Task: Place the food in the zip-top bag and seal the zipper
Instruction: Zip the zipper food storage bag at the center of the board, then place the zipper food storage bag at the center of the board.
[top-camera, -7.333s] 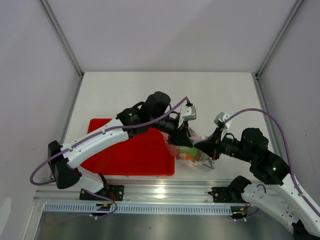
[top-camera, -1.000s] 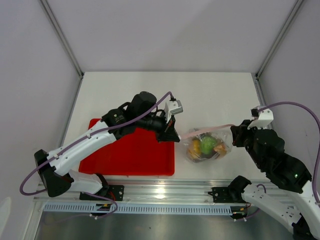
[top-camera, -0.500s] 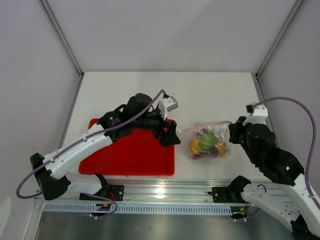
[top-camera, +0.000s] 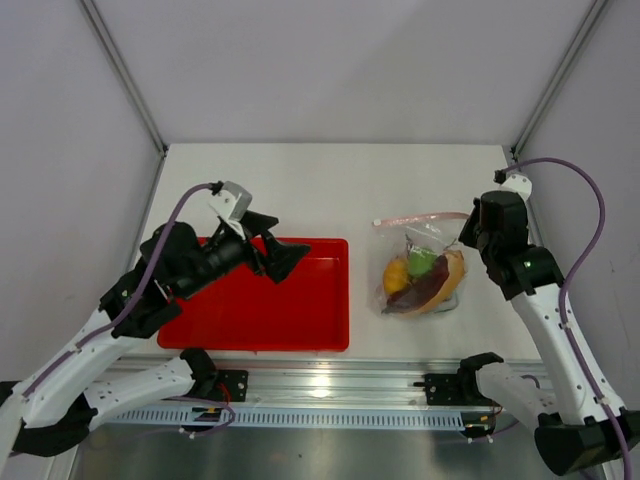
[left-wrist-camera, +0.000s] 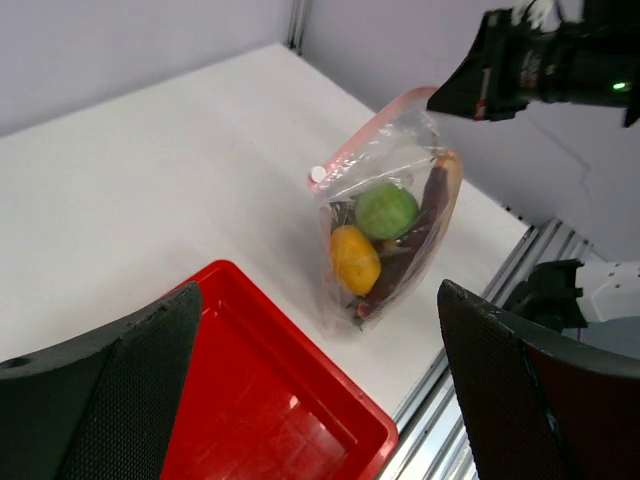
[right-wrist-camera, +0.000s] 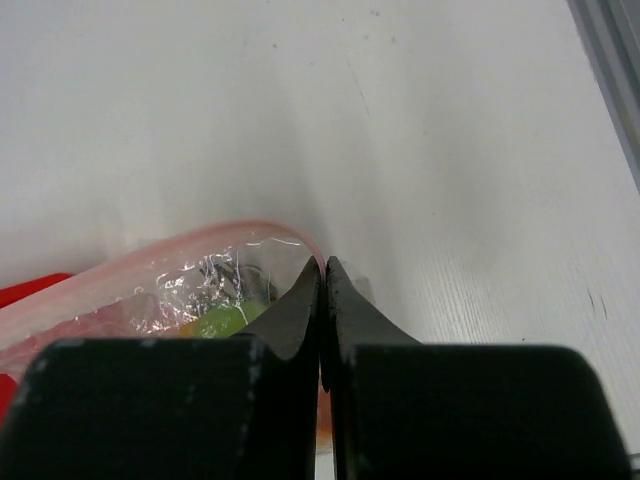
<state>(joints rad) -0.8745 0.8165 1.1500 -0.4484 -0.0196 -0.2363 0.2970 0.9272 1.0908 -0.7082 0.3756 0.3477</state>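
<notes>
Near edge first, left side: the red tray (top-camera: 280, 315) sits by the near-left corner of the table (top-camera: 300, 185). The left gripper (top-camera: 272, 242) hangs over the tray's far rim, jaws spread wide and holding nothing.

Over to the right, close to the near edge, lies the zip-top bag (top-camera: 432, 240), and the food is inside it! The yellow-orange ball (left-wrist-camera: 355, 258) is on the tray side, with the green ball (left-wrist-camera: 387, 210) just beyond it. The brown-red meat slab (left-wrist-camera: 415, 235) curves along the side nearer the right edge. The bag is apart from the tray, with bare table between them.

At the bag's far end, the zipper (top-camera: 420, 218) runs as a pink strip across the mouth, pointing towards the right edge. The right gripper (right-wrist-camera: 322, 262) is at that strip's right-hand end, jaws pressed together with no gap. The pink line curls right up to the fingertips, but whether it is nipped between them cannot be told.
</notes>
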